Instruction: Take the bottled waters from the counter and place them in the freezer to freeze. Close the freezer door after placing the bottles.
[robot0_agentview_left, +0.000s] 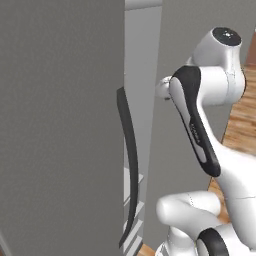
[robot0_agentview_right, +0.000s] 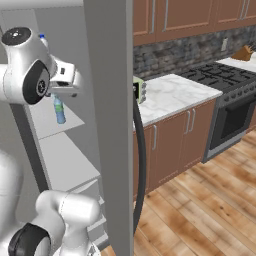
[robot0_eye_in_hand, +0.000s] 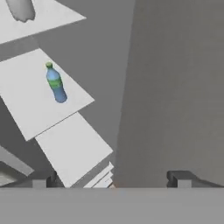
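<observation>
The gripper (robot0_eye_in_hand: 111, 179) stood with its jaws wide apart and nothing between them, its two dark fingertips (robot0_eye_in_hand: 178, 178) rising at about seven and five o'clock of the hand view; it looked along the inside of the freezer (robot0_agentview_left: 60, 125), whose door (robot0_agentview_right: 110, 125) stood open as a tall grey slab just beside the arm, the long dark handle (robot0_agentview_right: 139, 165) curving down its edge; in the hand view one bottled water (robot0_eye_in_hand: 55, 83) stood on a white shelf (robot0_eye_in_hand: 26, 105) at about ten o'clock, well apart from the fingers, and the right base view showed what seemed the same bottle at nine o'clock, upright on its shelf behind the wrist; a small blue-capped shape (robot0_agentview_right: 44, 38) at eleven o'clock of that view, on the shelf above, was probably the second bottle, though too little of it showed to be sure; beyond the door the counter (robot0_agentview_right: 170, 95) lay at about two o'clock with a small appliance (robot0_agentview_right: 139, 90) at its near end; judged from this, the placing looked done or nearly so, and closing the door remained; the risk was that the arm, reaching through the gap, would be caught by the swinging door if it was not drawn clear first, or that an elbow sweeping out would knock the standing bottle over; a push on the door's slim edge might also slip off.
</observation>
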